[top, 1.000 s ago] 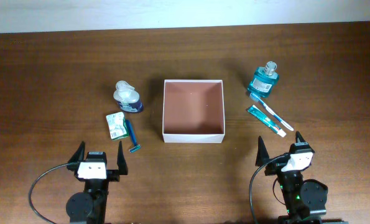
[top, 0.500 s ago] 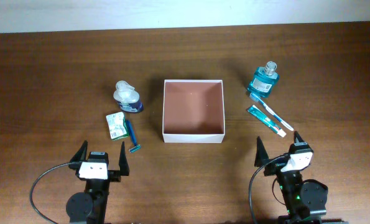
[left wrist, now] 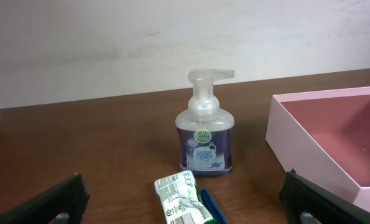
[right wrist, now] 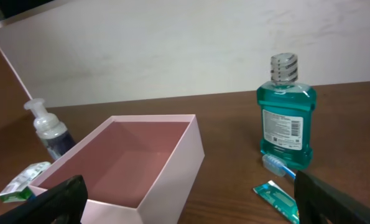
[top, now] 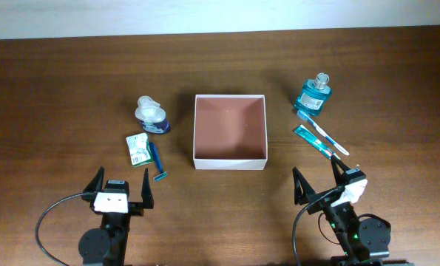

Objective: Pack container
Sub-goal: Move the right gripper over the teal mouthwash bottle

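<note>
Left claw (top: 122, 177): released, jaws spread wide, nothing between them. It sits at the lower left of the overhead frame, well short of any item.
Right claw (top: 314, 168): also released and empty, at the lower right of the frame, turned a little toward the middle.

Container (top: 230, 163): centre of the overhead frame, flat on the bench (top: 57, 89), open top up. Its reddish-brown floor is bare from wall to wall, with nothing packed.

Loose items, all outside the box:
- Left of the container: foam soap pump (top: 152, 114), upright. Below it in frame is a green-and-white packet (top: 137, 148), with a blue razor (top: 157, 164) just beside it on the right.
- Right of the container: teal mouthwash bottle (top: 314, 96), upright. A toothbrush (top: 325, 134) lies with its head at the bottle's base, and a teal tube (top: 313, 142) lies alongside it.

Progress: I judge packing as not begun. Nothing is lifted, nothing is gripped, and neither claw is over an item. All six pieces remain to go in. Three lie on each side, so each arm probably takes its own group. The two upright bottles look like the bulkiest fits for so shallow a box.
</note>
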You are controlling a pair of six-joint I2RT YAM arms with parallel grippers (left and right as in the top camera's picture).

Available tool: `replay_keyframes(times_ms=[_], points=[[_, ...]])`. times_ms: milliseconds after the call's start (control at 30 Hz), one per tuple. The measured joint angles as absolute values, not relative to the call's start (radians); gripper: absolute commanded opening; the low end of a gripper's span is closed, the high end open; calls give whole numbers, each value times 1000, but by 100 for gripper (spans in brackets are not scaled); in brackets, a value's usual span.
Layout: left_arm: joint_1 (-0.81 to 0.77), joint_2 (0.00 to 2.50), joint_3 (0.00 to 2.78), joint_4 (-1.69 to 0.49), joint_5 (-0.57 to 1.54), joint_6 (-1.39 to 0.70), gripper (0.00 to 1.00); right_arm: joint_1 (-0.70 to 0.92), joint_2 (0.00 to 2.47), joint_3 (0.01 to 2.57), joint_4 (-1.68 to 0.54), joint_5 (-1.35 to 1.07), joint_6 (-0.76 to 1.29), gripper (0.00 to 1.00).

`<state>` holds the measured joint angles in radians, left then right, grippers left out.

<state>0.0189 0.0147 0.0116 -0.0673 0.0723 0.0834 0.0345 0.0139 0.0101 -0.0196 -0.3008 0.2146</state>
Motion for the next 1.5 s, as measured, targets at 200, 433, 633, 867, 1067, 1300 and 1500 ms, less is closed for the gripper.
replay_keyframes(times_ms=[200, 433, 633, 867, 1067, 1300, 1500], points=[[19, 15, 12, -67, 72, 83, 99, 35, 73, 71, -36, -281, 219, 98], [19, 14, 12, -68, 73, 84, 99, 35, 342, 367, -150, -224, 197, 98], [19, 14, 12, -68, 73, 84, 99, 35, 743, 789, -498, -95, 171, 98], [19, 13, 12, -68, 76, 84, 99, 35, 1134, 1268, -756, -20, 122, 98], [19, 13, 12, -68, 76, 84, 99, 35, 1287, 1369, -704, -7, 109, 99], [19, 13, 12, -68, 76, 84, 99, 35, 1402, 1369, -686, 8, 104, 88], [19, 13, 12, -68, 76, 84, 99, 35, 1513, 1369, -627, 113, 113, 83]])
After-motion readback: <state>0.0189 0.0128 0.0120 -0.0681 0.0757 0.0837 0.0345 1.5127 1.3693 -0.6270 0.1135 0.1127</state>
